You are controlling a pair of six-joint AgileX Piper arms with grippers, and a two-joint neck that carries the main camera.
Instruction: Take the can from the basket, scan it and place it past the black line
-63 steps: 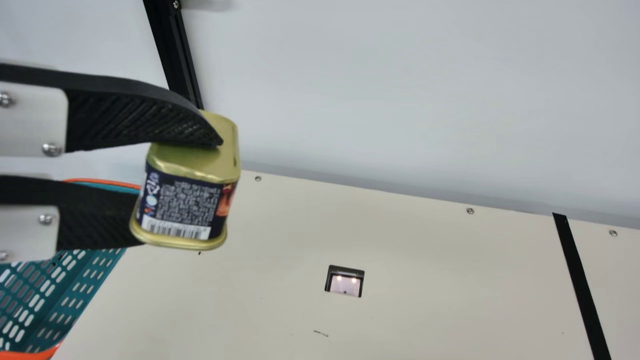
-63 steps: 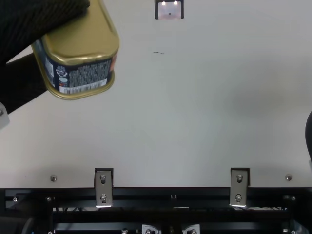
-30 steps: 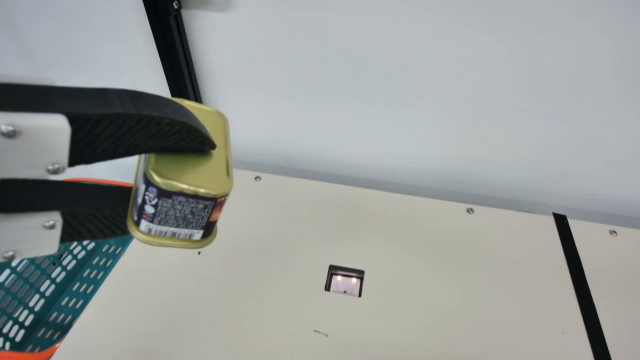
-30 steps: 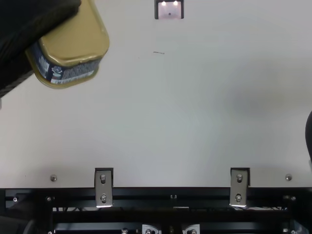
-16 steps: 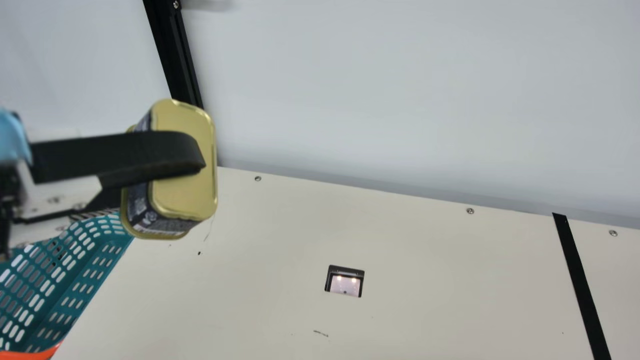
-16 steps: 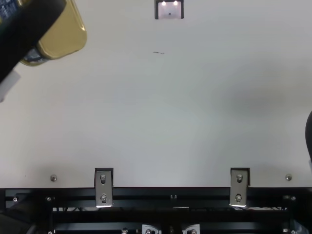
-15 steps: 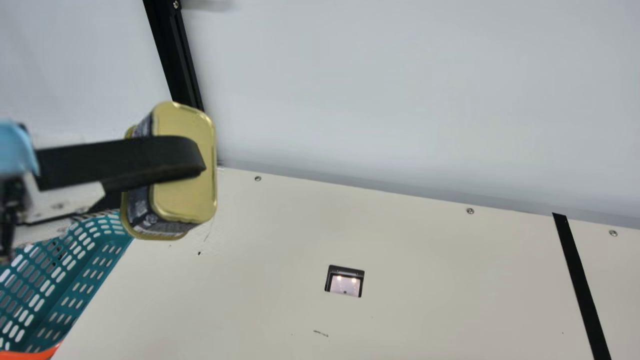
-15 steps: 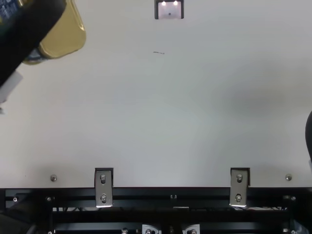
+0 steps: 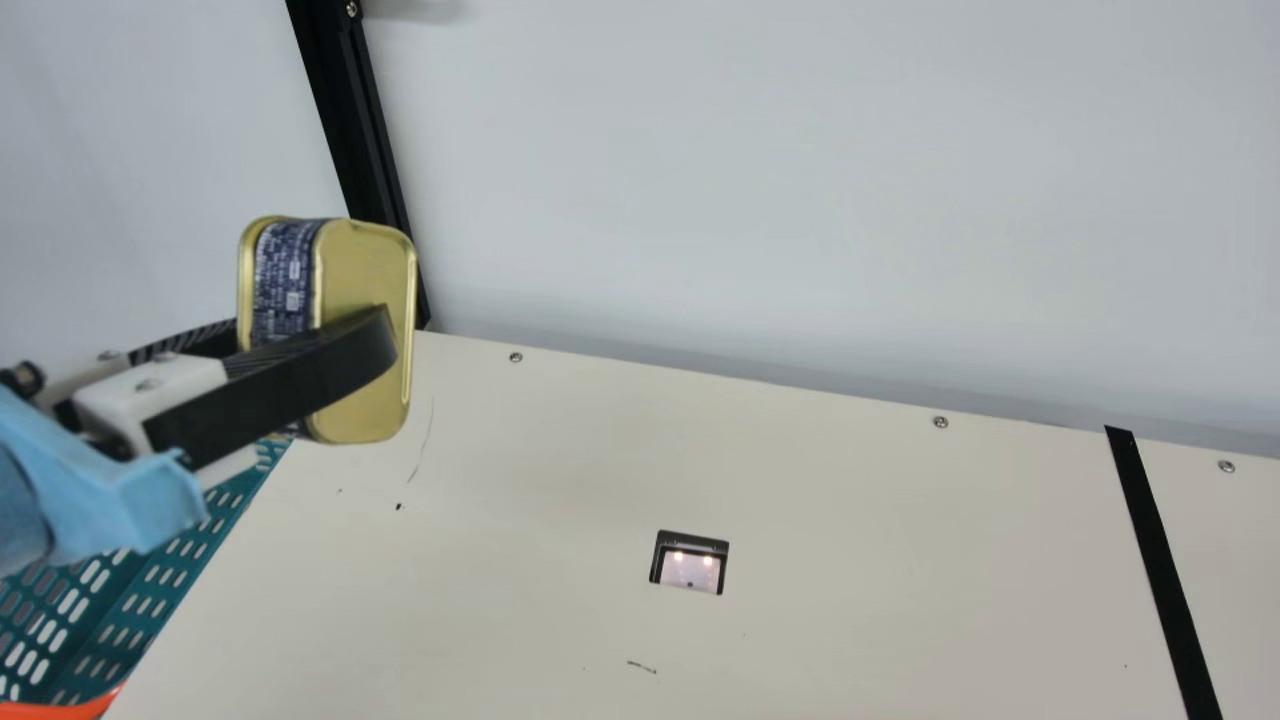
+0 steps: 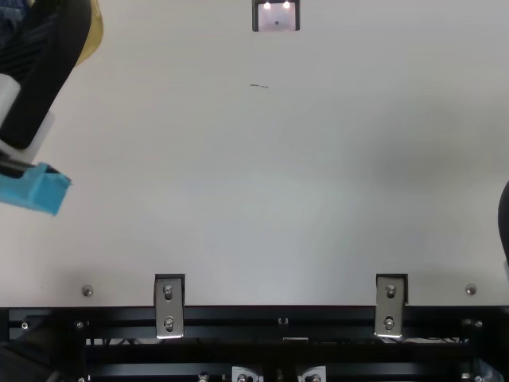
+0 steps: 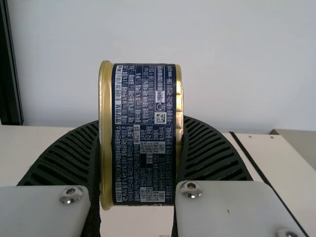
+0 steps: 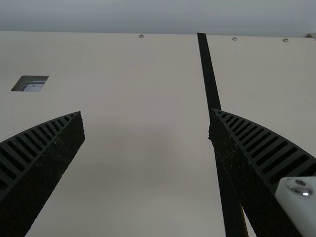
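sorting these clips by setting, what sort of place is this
Probably a mock checkout station in a robot lab: a scanner window is set into the cream table, beside a teal basket, and an end effector grips a can.

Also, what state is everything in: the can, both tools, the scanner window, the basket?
Can: gripped, raised off the table
Left tool: closed on the can
Right tool: open, holding nothing
Scanner window: lit
Basket: partly visible, can't tell if empty
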